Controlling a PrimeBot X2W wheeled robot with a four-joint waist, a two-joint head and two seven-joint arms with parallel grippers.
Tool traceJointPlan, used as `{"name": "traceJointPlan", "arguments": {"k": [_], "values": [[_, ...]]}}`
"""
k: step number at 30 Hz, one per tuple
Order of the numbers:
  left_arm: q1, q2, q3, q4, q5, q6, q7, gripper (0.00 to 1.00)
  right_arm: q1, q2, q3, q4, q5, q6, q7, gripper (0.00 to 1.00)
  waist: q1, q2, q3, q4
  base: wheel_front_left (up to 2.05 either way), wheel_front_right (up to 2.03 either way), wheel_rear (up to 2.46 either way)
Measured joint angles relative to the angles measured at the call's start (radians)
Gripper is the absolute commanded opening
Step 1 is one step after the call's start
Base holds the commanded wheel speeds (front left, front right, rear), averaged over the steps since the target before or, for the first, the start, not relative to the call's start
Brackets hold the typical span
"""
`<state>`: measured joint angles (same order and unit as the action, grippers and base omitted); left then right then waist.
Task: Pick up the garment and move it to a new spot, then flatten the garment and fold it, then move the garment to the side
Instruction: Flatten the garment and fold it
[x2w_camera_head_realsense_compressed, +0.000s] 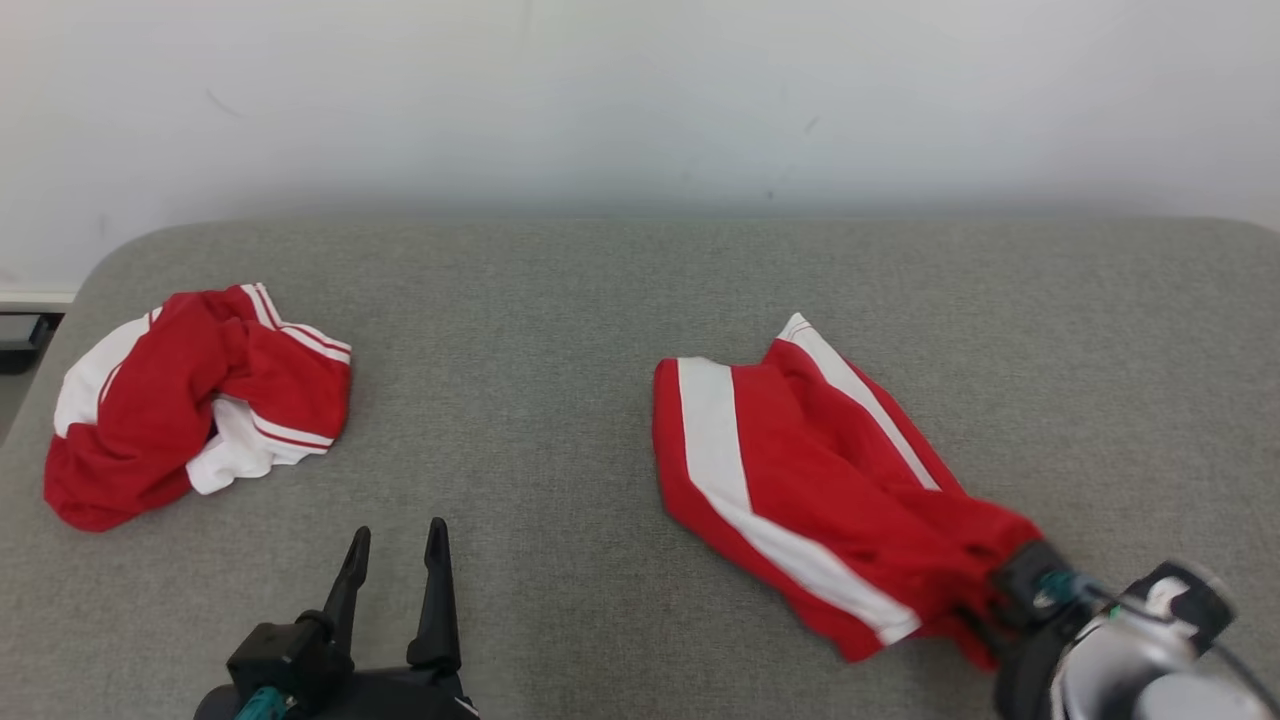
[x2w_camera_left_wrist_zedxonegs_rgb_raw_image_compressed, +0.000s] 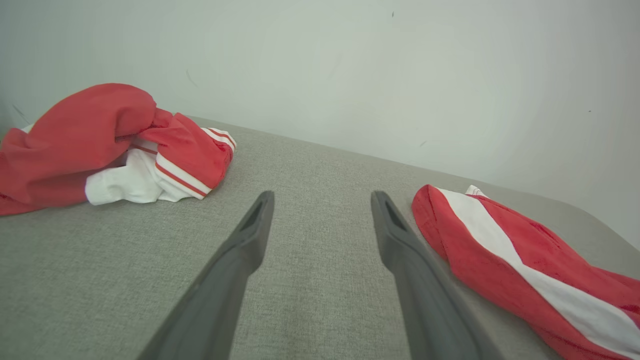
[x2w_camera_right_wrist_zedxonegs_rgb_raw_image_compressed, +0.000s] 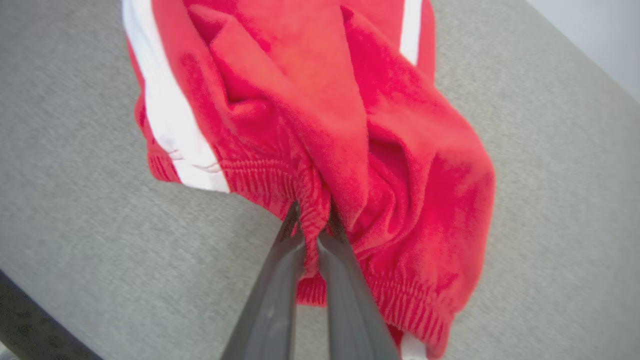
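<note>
The garment (x2w_camera_head_realsense_compressed: 800, 470), red shorts with white side stripes, lies stretched over the right half of the grey table (x2w_camera_head_realsense_compressed: 560, 330). My right gripper (x2w_camera_right_wrist_zedxonegs_rgb_raw_image_compressed: 312, 216) is shut on its ribbed waistband, a fold of red cloth pinched between the two fingers; in the head view that gripper (x2w_camera_head_realsense_compressed: 1005, 590) sits at the garment's near right end. The same garment (x2w_camera_left_wrist_zedxonegs_rgb_raw_image_compressed: 525, 265) appears at the right of the left wrist view. My left gripper (x2w_camera_head_realsense_compressed: 398, 548) stands open at the lower left, fingers (x2w_camera_left_wrist_zedxonegs_rgb_raw_image_compressed: 250, 235) spread over bare table, touching no cloth.
A second red and white garment (x2w_camera_head_realsense_compressed: 190, 400) lies crumpled in a heap near the table's left edge, also seen as a heap (x2w_camera_left_wrist_zedxonegs_rgb_raw_image_compressed: 105, 145) in the left wrist view. A pale wall (x2w_camera_head_realsense_compressed: 640, 100) rises behind the table. The table's near edge (x2w_camera_right_wrist_zedxonegs_rgb_raw_image_compressed: 30, 315) shows beside the right gripper.
</note>
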<state>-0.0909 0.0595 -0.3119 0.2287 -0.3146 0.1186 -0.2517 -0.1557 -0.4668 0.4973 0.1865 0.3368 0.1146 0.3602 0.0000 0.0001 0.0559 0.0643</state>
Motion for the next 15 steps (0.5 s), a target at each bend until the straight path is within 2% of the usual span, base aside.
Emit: {"name": "traceJointPlan", "arguments": {"k": [2, 6, 15], "values": [[-0.001, 0.000, -0.003, 0.000, 0.000, 0.000, 0.000, 1.00, -0.027, -0.056, -0.012, 0.003, -0.012, 0.005, -0.008, 0.00, 0.0000, 0.0000, 0.001, -0.010, 0.00, 0.00, 0.00], [-0.020, -0.002, -0.039, 0.008, 0.000, -0.005, 0.000, 1.00, -0.063, -0.120, -0.049, 0.036, -0.008, 0.009, -0.032, 0.00, 0.0000, -0.0001, 0.004, -0.022, 0.00, 0.00, 0.00], [-0.043, -0.004, -0.057, 0.022, 0.000, -0.014, 0.000, 1.00, -0.149, -0.120, -0.034, 0.171, 0.036, 0.010, -0.072, 0.00, 0.0000, 0.0000, 0.015, -0.001, 0.00, 0.00, 0.00]]}}
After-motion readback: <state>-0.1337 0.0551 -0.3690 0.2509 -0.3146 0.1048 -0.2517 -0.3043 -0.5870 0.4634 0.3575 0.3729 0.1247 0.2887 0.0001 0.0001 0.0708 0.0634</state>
